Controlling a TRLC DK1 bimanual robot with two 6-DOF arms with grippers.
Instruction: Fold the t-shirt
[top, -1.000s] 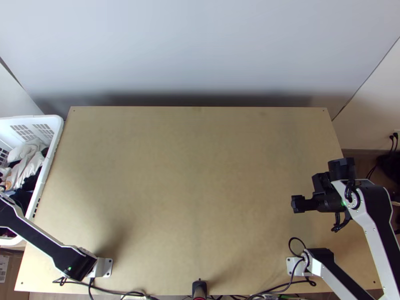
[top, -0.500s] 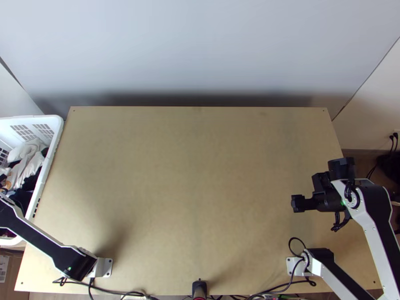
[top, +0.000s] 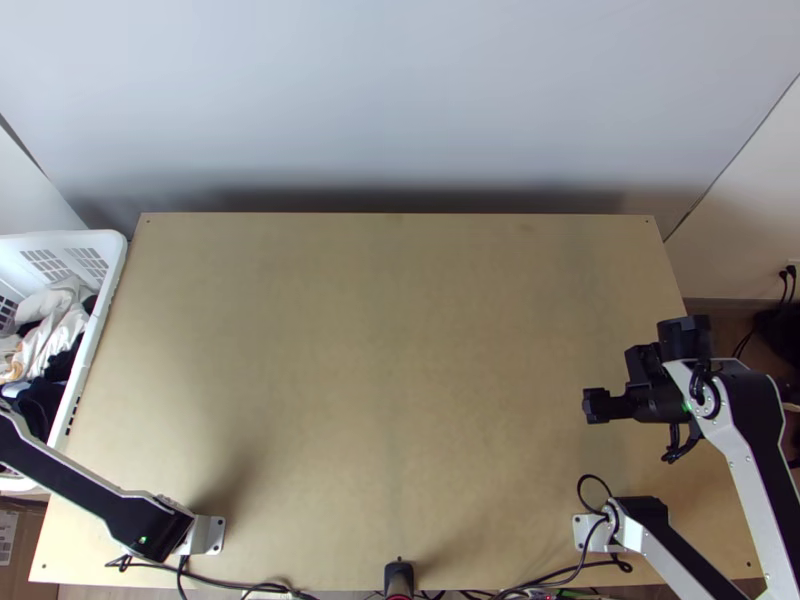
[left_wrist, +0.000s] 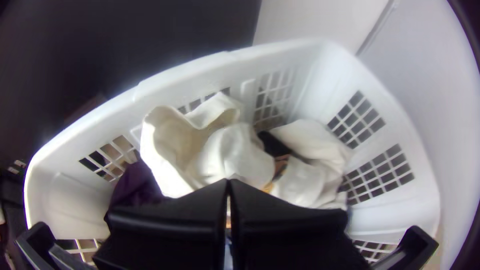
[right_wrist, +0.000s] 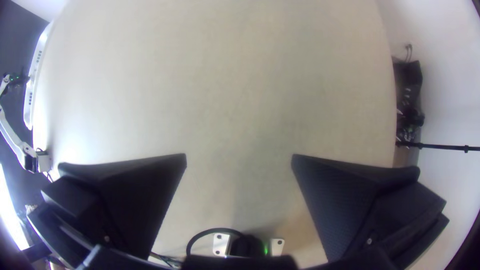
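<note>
"Locating the presumed t-shirt (left_wrist: 230, 155): where, and in what condition?"

"White and bunched, inside the white basket (top: 75, 240) at the table's left side. A loose fold of it stands up near the basket's wall, with dark purple cloth (left_wrist: 131, 186) beside it. Whether all the white fabric belongs to one garment cannot be told."

"And the left gripper (left_wrist: 228, 185)?"

"Above the pile, its two fingers brought together, with at most a narrow slit between them. Whether a pinch of fabric is caught at the tips cannot be determined."

"Stage of the task, then?"

"Initial, by inference: picking out the garment. No fold has been made. Left to do are a secure grasp, lifting clear of the basket, laying on the table (top: 380, 380), spreading flat, and the folding itself."

"The remaining component?"

"The right gripper (right_wrist: 239, 157), over the table's right side, fingers set wide apart with bare wood visible between them. It carries nothing. Its part would presumably begin at the spreading, once the garment reaches the table; both grippers would probably serve in the folds."
</note>
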